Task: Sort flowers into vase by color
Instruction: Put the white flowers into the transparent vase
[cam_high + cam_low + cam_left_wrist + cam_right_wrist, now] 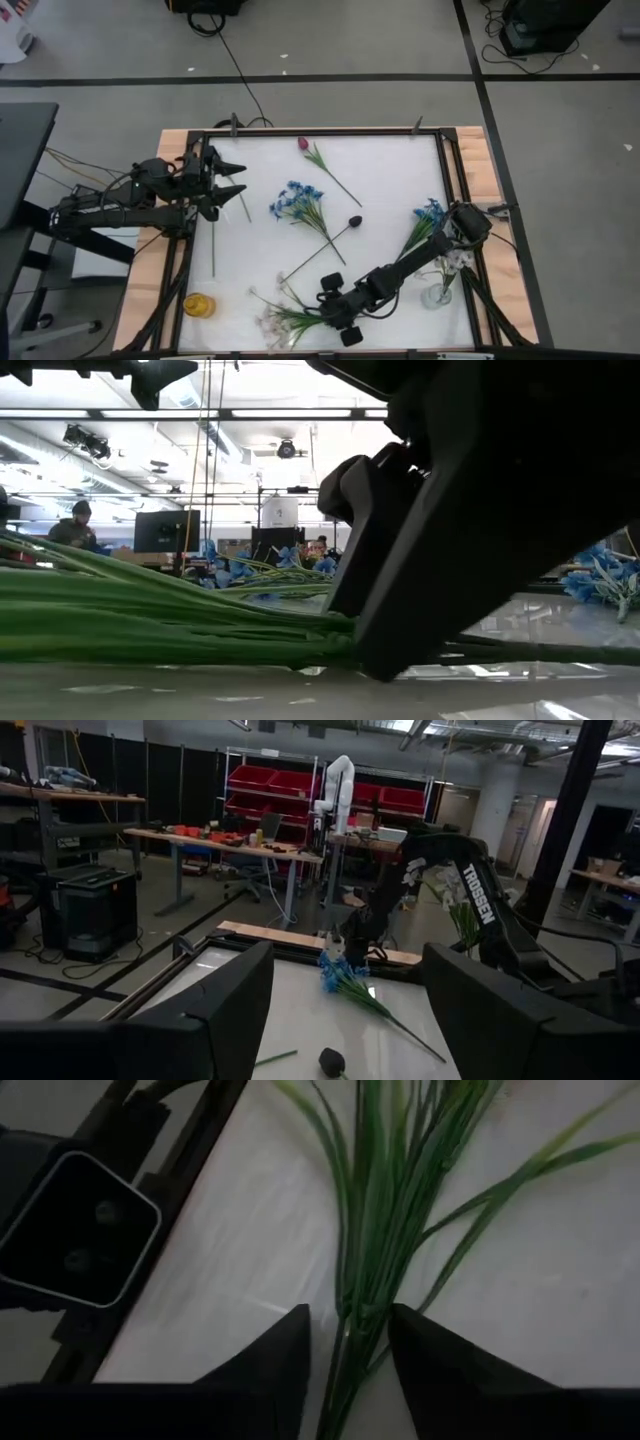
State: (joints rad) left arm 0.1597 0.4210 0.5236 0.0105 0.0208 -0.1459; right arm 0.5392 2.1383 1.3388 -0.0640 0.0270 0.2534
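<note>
Straddling white spray stems (352, 1305), right gripper (348, 1342) jaws part-open.

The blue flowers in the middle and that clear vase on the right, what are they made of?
The blue flowers look artificial, probably fabric or plastic: very even, saturated petals on stiff, thin green stems. The clear vase looks like glass or clear plastic; the white table shows through it, so which one is hard to tell.
</note>
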